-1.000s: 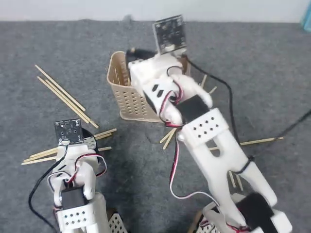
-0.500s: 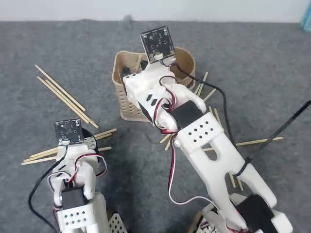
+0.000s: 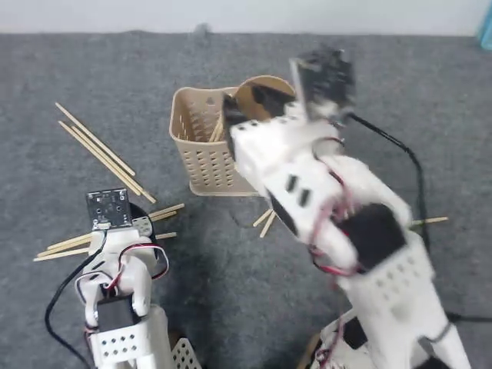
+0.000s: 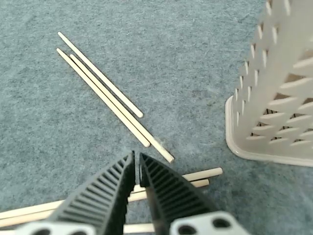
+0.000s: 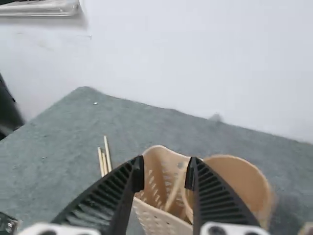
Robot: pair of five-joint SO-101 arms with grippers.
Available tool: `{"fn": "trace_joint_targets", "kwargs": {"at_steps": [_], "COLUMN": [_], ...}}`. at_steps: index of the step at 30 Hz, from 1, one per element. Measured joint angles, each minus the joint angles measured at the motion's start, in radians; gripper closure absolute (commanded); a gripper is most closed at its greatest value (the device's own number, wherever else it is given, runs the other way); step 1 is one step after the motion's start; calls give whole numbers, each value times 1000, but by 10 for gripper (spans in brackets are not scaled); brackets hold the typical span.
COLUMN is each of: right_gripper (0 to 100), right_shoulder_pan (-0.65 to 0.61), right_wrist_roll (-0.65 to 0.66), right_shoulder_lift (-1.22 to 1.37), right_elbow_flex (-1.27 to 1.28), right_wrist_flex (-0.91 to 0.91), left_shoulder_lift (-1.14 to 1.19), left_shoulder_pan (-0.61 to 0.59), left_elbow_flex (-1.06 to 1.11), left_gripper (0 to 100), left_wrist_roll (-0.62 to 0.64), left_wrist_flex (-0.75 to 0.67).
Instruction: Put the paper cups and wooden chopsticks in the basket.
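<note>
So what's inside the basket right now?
Wooden chopsticks lean inside the basket. A paper cup is inside too, at one edge; the right arm covers that side.

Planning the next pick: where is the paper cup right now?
In the high view, the paper cup is inside the basket, on the side nearer the right arm, toward the table's far edge.

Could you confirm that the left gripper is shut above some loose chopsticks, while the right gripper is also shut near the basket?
Not quite: the right gripper is open, not shut. The right wrist view shows a clear gap between its fingers, with the basket seen through it. The rest holds: the left gripper is shut above loose chopsticks.
</note>
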Motion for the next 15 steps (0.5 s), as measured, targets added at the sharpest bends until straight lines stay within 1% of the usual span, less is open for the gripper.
{"fn": "trace_joint_targets", "kwargs": {"at_steps": [3,5,7,11,13,15], "right_gripper": [854,854,855,859,900,963], "right_shoulder_pan": [107,212,319,477,509,520], "right_wrist_roll": [0,0,0,6,60,124], "right_shoulder_lift": [-51,-60,-64,-68,-68,-68], "right_elbow_flex": [0,2,40,226,341,457], "right_wrist_flex": [137,230,285,267,221,160], "left_shoulder_lift": [0,0,0,0,0,0], "left_shoulder_pan": [0,0,0,0,0,0], "left_elbow_flex": [0,0,0,0,0,0], "left_gripper": [985,985,985,985,985,985], "left_wrist_roll": [0,0,0,0,0,0], "left_wrist_flex": [0,0,0,0,0,0]}}
